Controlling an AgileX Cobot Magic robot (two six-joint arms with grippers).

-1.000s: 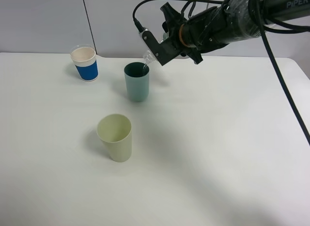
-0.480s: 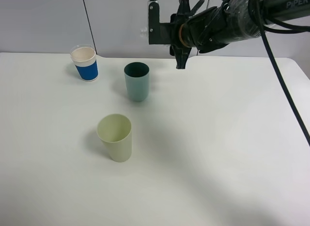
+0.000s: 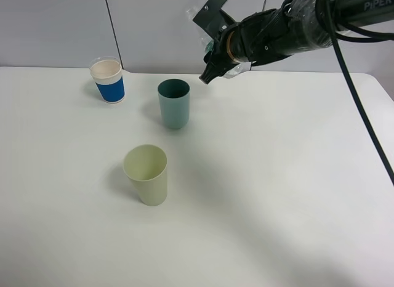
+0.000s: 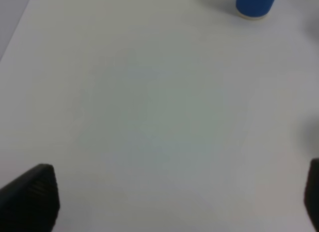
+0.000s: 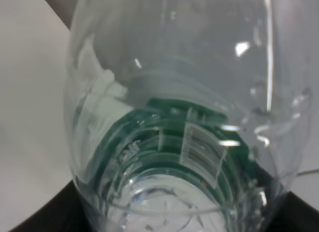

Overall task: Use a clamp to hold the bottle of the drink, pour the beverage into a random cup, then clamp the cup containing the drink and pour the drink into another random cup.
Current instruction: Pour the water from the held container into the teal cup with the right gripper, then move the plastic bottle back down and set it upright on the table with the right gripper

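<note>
- Bottle (image 5: 174, 117) sits clamped in the closed right fingers (image 3: 210, 8), at the top of the high view right of centre, raised off the counter (image 3: 277, 176).
- In the right wrist view its clear ribbed body fills the frame, showing a green label with a barcode.
- Teal cup (image 3: 173, 105) stands upright just lower left of the bottle, apart from it.
- Yellow-green cup (image 3: 146, 176) stands nearer, left of centre.
- Paper cup (image 3: 108, 80) stands at upper left.
- Left fingers (image 4: 30, 197) are spread wide, gripping nothing.
</note>
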